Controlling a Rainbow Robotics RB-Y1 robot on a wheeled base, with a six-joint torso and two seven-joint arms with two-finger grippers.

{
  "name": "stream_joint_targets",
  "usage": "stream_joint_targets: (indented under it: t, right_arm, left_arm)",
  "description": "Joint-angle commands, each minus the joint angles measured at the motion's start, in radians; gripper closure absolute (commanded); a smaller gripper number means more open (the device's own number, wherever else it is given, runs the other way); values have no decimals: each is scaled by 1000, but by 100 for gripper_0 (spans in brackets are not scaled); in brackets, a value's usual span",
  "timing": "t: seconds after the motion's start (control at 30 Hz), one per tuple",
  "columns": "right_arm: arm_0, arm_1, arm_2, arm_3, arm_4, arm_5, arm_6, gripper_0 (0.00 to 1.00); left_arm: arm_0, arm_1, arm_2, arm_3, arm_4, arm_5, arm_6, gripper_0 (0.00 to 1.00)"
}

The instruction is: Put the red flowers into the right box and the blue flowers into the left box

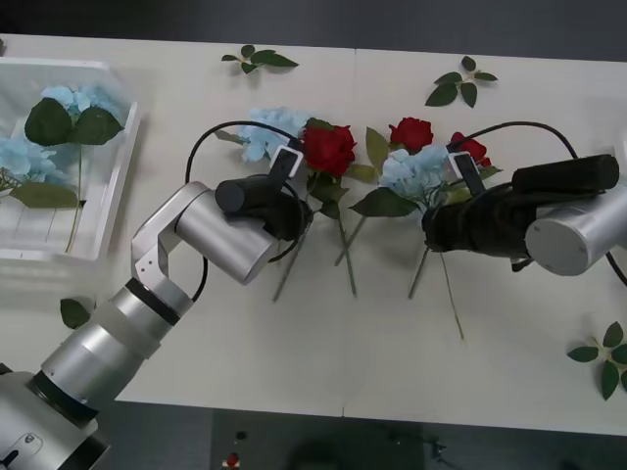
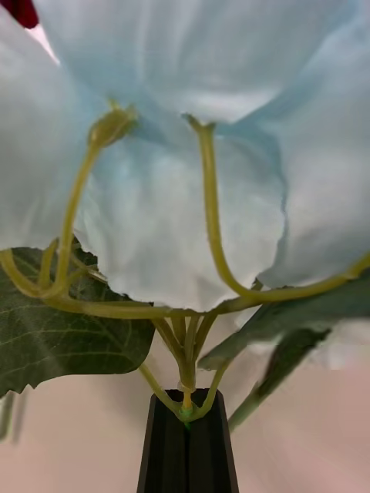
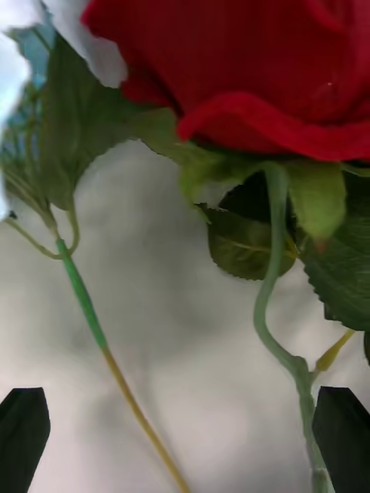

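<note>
R gripper (image 2: 187,443) on blue flower (image 2: 193,154) (stem)

On the table (image 1: 294,352), the left box (image 1: 116,186) sits at the far left with two blue flowers (image 1: 69,101) in it. Mid-table lie two more blue flowers (image 1: 272,125) with the red flowers (image 1: 329,147) between and beside them; leaf sprigs (image 1: 261,58) lie behind

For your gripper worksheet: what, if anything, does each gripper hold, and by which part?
The right gripper is shut on a blue flower, at its stem just below the head. The left gripper is open, holding nothing.
</note>
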Motion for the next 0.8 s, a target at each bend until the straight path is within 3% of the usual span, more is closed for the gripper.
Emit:
stream_joint_targets:
  t: [0.03,0.2,0.47,0.8]
  right_arm:
    - [8,-64,-69,-69,-94,-11,-26,100]
    - [83,-70,-201,-144,-241,-11,3,100]
    - [152,-63,-387,-193,-631,31,404,100]
    - [160,54,-580,-193,-906,258,862,100]
  left_arm:
    - [-35,-16,2,15,-22,-10,42,0]
    - [-35,-22,2,38,-32,-10,56,0]
    - [-30,1,18,3,7,-34,59,0]
    - [108,319,38,-341,382,-31,27,0]
